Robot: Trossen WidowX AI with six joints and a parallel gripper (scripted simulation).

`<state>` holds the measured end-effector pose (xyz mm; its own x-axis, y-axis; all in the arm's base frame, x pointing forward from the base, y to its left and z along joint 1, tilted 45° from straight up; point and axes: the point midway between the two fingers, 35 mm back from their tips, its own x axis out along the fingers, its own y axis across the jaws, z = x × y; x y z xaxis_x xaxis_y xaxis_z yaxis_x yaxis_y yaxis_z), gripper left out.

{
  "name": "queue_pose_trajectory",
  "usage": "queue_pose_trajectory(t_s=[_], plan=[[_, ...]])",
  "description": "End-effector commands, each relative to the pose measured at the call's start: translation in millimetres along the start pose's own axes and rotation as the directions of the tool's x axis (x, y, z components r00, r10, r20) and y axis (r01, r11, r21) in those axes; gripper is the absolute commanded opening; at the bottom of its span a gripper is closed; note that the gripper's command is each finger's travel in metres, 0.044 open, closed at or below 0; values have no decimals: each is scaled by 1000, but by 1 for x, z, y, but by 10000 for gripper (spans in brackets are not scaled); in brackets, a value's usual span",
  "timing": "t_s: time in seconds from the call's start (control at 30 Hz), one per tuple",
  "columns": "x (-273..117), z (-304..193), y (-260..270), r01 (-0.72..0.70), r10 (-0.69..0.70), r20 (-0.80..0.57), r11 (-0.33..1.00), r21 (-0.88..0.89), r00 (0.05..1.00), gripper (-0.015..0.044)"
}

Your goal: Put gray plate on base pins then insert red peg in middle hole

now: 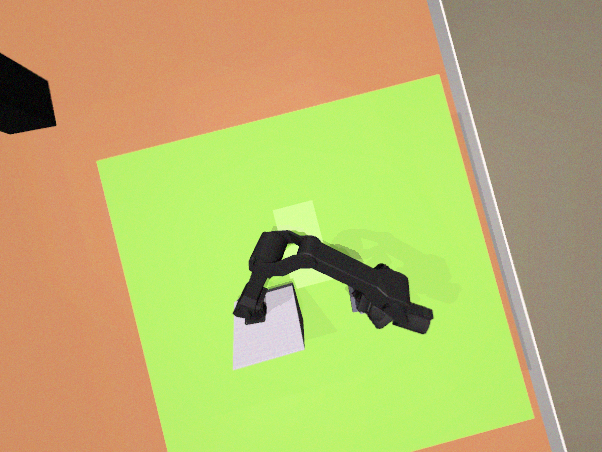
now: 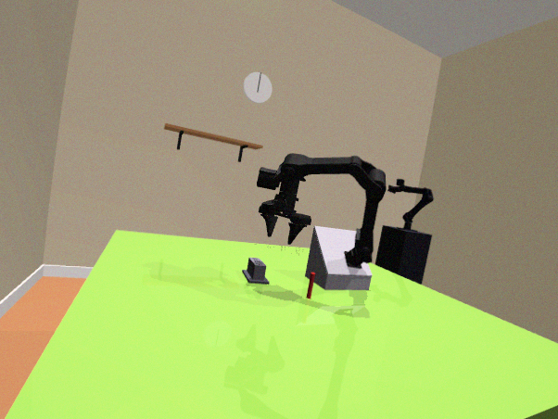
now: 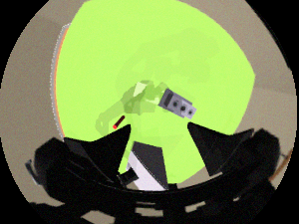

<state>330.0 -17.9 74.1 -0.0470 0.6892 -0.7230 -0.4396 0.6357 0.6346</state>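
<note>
The gray plate sits on the base and looks about level. The wrist view shows holes in its top; the pins are hidden, and whether it is fully down is too small to tell. The red peg stands upright on the table, apart from the base, toward the arm's mount in the exterior view. My gripper is open and empty, pointing down, well above the plate and peg. The arm hides the peg in the top view.
A light gray wedge-shaped block stands at the arm's mount, near the peg. The bright green table lies under everything. A black pedestal with another small arm stands beyond the table.
</note>
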Motion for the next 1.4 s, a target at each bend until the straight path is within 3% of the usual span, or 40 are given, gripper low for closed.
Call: queue_pose_trajectory(t_s=[0.0,0.27,0.53,1.2,1.37], plan=[[5,-18,68,-8,19,-8,716,698,1000,440],[9,-33,96,-2,22,-7,401,916,1000,440],[14,-46,118,5,27,-7,62,998,1000,440],[14,-44,122,5,27,-6,54,999,1000,440],[40,-44,123,4,28,-6,54,999,1000,440]])
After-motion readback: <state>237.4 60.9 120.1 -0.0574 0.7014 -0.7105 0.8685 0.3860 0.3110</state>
